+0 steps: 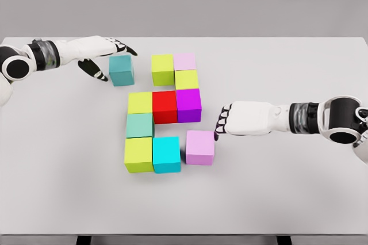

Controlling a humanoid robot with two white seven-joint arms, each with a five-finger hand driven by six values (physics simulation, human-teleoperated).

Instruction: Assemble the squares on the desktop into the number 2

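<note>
The squares form most of a 2 at the centre of the table [299, 199]; your two strays are the teal cube [121, 70] at ten o'clock and the pink cube [200, 147] at four o'clock. Your left hand [106, 55] brackets the teal cube with spread fingers, likely to slide it rightward. Your right hand [233, 119], fingers curled and holding nothing, sits just beside the pink cube, apparently to nudge it toward the cyan cube [167, 154].
</note>
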